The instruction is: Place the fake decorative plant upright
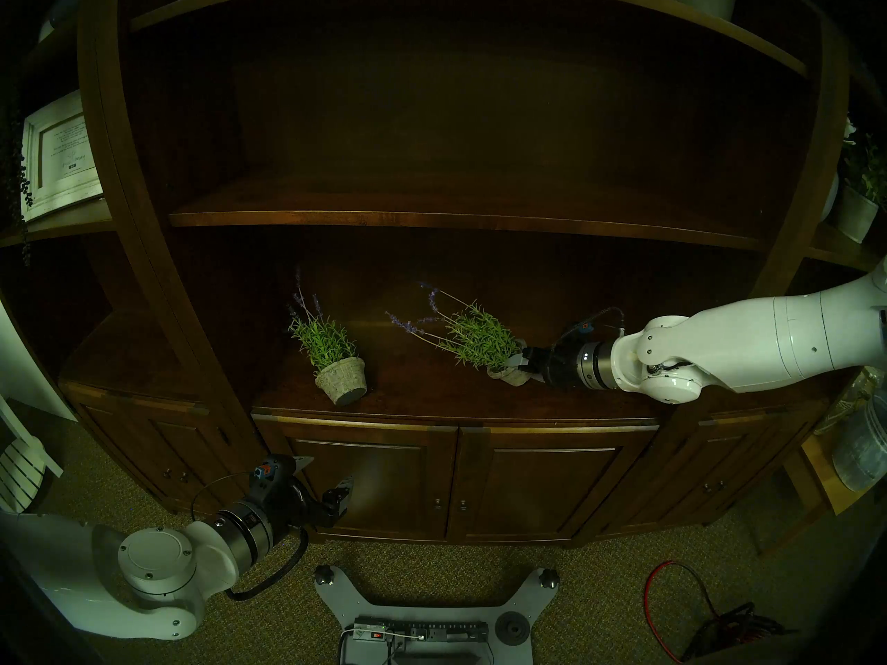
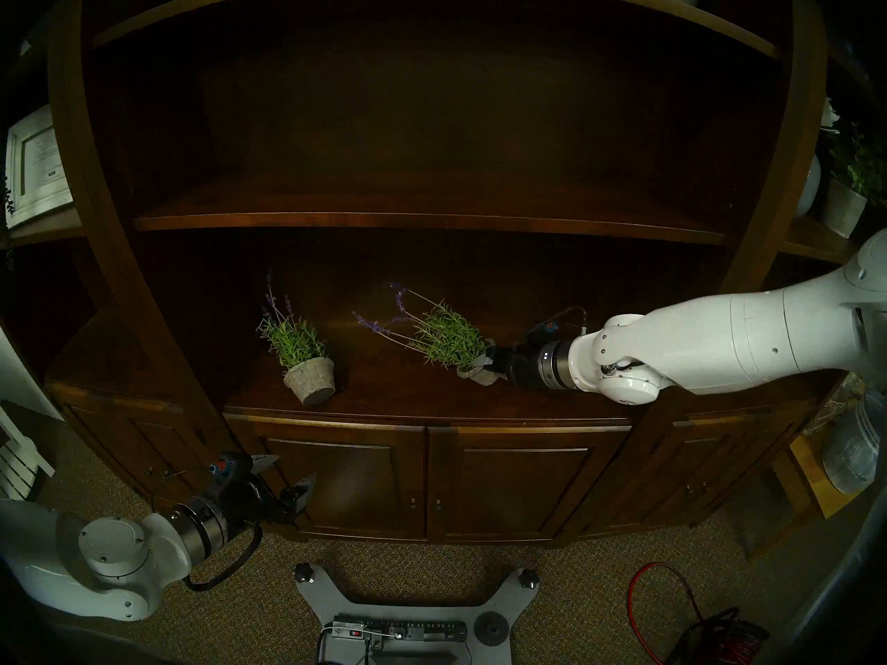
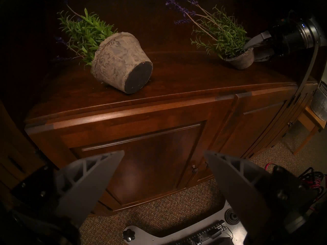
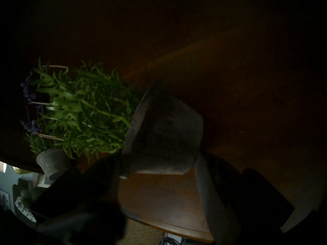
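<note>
A: Between the right gripper's (image 1: 521, 364) two grey fingers sat the small grey stone-look pot of the fake lavender plant (image 1: 473, 338), one finger over the rim among the green sprigs, the other under the pot's wall. The jaws were clamped on that pot.

B: And how did the plant lie?

A: Tilted, its purple-tipped stems leaning away from the jaws toward the left, the pot's lower edge at or just above the dark wooden cabinet top (image 1: 432, 400); I couldn't tell whether it touched.

B: What lay beyond it?

A: Farther out from the fingertips, well apart, a second grey-potted lavender plant (image 1: 331, 361) lay tipped over on the same surface, its dark base turned toward the cabinet's front edge.

B: The other arm?

A: The left gripper (image 1: 326, 481) hung low in front of the wooden cabinet doors (image 3: 150, 159), jaws wide apart with nothing between them, well short of both plants.
</note>
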`<action>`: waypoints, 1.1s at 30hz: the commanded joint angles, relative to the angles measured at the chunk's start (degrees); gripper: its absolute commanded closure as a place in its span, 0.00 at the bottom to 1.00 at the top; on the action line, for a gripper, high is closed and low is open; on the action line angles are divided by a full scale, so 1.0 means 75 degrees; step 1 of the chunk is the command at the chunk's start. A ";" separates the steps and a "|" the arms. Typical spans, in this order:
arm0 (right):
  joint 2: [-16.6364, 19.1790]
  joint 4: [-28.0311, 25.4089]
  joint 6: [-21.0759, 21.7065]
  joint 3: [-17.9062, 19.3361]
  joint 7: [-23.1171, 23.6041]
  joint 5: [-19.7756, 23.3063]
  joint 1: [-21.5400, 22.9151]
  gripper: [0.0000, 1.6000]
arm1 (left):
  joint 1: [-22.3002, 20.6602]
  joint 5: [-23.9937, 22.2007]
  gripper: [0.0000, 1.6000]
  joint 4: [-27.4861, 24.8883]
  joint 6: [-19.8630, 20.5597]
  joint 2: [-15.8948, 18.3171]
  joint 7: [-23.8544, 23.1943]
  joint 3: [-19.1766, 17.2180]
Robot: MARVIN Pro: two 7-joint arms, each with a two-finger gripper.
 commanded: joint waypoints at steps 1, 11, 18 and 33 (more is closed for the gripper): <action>-0.0016 0.0689 0.0290 0.0024 0.0273 0.0412 -0.0544 0.67 | -0.0074 0.0005 0.00 -0.0084 -0.0058 -0.0011 0.0015 -0.0081; -0.0225 0.0999 0.0586 -0.0042 0.0287 0.0851 -0.0744 0.60 | -0.0074 0.0005 0.00 -0.0083 -0.0057 -0.0011 0.0015 -0.0080; -0.0402 0.1320 0.0711 -0.0125 0.0342 0.1089 -0.0941 0.63 | -0.0076 0.0005 0.00 -0.0081 -0.0054 -0.0012 0.0011 -0.0079; -0.0356 0.1146 0.0711 -0.0332 0.0364 0.1212 -0.0646 0.87 | -0.0076 0.0005 0.00 -0.0082 -0.0055 -0.0011 0.0012 -0.0079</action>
